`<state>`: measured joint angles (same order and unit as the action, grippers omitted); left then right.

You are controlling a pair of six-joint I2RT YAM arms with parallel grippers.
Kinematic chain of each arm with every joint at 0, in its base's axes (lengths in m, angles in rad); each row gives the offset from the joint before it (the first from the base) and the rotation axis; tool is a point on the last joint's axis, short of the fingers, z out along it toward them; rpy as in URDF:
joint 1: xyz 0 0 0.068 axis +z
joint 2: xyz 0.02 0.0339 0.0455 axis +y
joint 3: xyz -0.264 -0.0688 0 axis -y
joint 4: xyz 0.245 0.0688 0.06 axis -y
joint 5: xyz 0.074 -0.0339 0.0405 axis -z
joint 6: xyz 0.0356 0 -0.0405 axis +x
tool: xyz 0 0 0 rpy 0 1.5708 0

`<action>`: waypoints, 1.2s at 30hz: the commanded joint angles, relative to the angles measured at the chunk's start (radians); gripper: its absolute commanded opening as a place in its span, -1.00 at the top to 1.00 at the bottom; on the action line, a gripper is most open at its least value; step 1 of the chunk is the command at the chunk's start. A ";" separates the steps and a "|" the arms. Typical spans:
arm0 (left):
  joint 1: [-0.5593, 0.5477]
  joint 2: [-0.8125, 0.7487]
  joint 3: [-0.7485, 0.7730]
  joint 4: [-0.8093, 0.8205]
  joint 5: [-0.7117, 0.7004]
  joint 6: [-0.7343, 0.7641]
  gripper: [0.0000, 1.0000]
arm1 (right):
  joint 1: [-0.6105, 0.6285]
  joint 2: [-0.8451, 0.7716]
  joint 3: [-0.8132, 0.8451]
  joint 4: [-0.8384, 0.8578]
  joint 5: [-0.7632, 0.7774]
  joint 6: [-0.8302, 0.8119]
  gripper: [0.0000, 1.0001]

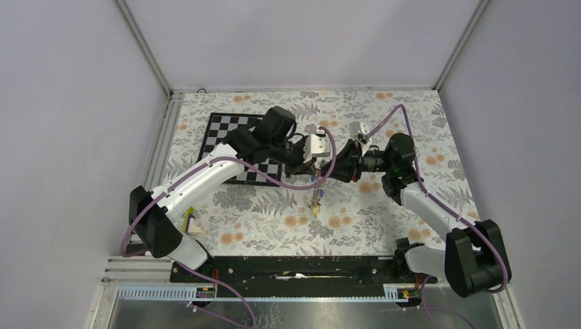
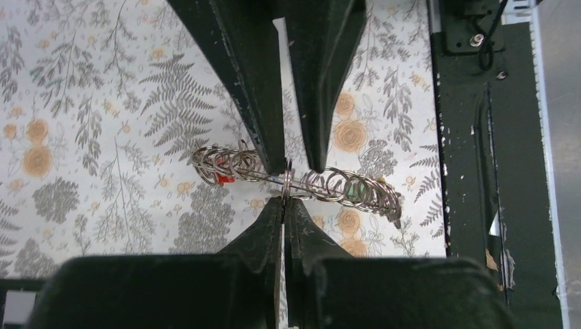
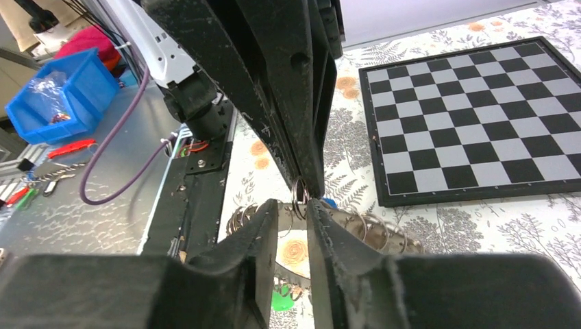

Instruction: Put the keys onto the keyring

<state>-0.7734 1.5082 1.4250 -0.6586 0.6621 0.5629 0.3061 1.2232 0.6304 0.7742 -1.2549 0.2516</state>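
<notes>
The keyring (image 1: 316, 195) is a chain of grey metal rings hanging from my two grippers over the floral table. In the left wrist view the keyring (image 2: 342, 186) runs crosswise, with a red key (image 2: 223, 178) and a green key (image 2: 353, 192) on it. My left gripper (image 2: 284, 200) is shut on one ring at mid-chain. My right gripper (image 3: 293, 205) meets it tip to tip, its fingers a narrow gap apart astride that ring. A blue key (image 3: 329, 203) and a green key (image 3: 281, 300) show there. More keys (image 1: 316, 210) dangle at the chain's low end.
The black-and-white chessboard (image 1: 229, 137) lies at the back left, under my left arm; it also shows in the right wrist view (image 3: 473, 116). The black base rail (image 1: 294, 266) runs along the near edge. A blue bin (image 3: 58, 96) stands off the table.
</notes>
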 commanded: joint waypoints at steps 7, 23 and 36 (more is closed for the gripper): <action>-0.091 0.063 0.227 -0.262 -0.263 0.038 1.00 | -0.005 -0.045 0.032 -0.154 0.040 -0.180 0.02; -0.116 0.129 0.293 -0.277 -0.262 -0.004 1.00 | 0.043 -0.016 0.024 -0.140 0.026 -0.178 0.23; -0.115 0.128 0.293 -0.275 -0.247 -0.007 1.00 | 0.048 -0.002 0.025 -0.179 0.032 -0.210 0.46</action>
<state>-0.8837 1.6577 1.6569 -0.9726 0.4034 0.5690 0.3462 1.2160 0.6308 0.6022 -1.2209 0.0704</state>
